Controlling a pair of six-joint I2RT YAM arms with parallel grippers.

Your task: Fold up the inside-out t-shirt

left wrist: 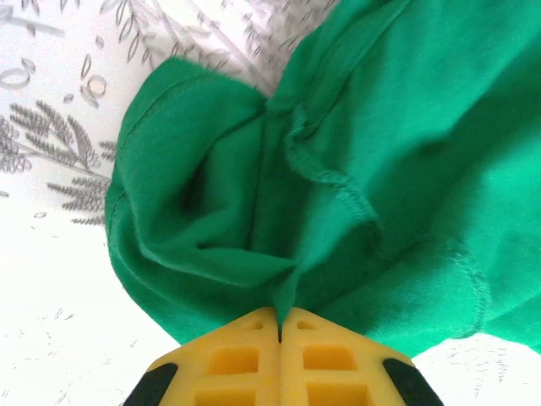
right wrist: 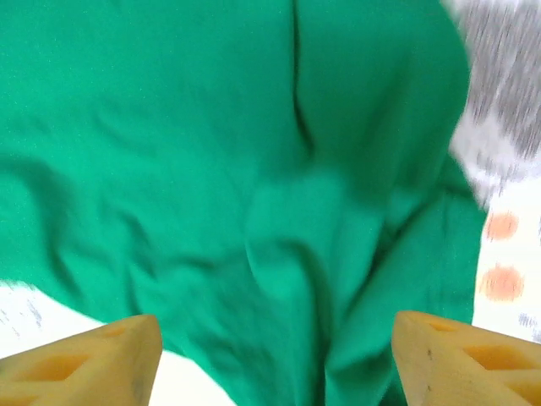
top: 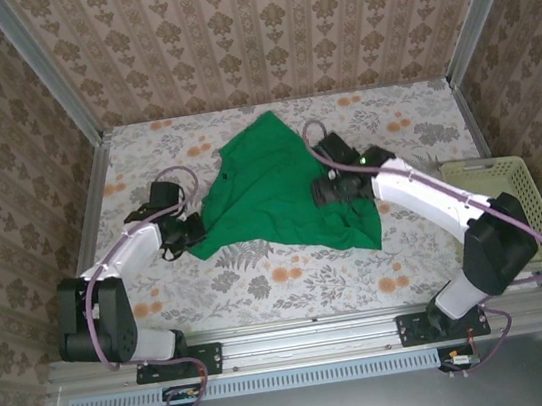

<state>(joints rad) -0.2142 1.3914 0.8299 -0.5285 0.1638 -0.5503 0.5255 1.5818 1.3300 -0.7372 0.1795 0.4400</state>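
Status: Shirt Gathered, No Fold Formed

The plain bright green short-sleeved cloth t-shirt (top: 269,188) lay on the floral-patterned counter (top: 292,281), between the two arms and toward the far half of the surface. Its outline was irregular, with one corner pointing to the far side and a loose edge trailing toward the near right. In the left wrist view, raised seam stitching showed on the outer face, which agrees with a garment turned inside out.

The left gripper (left wrist: 279,326) was fully closed, with a ridge of cloth at the shirt's left edge pinched between its yellow fingers. The right gripper (right wrist: 277,338) stood wide apart above the right part of the shirt and held nothing. The cloth beneath it was wrinkled and bunched.

Assessment: the task was at an early stage. No completed fold was visible. The remaining work appeared to be spreading the shirt flat, bringing the sleeves and sides in, and folding the body over. The pale yellow-green plastic basket (top: 512,189) sat at the right edge, apart from the shirt.
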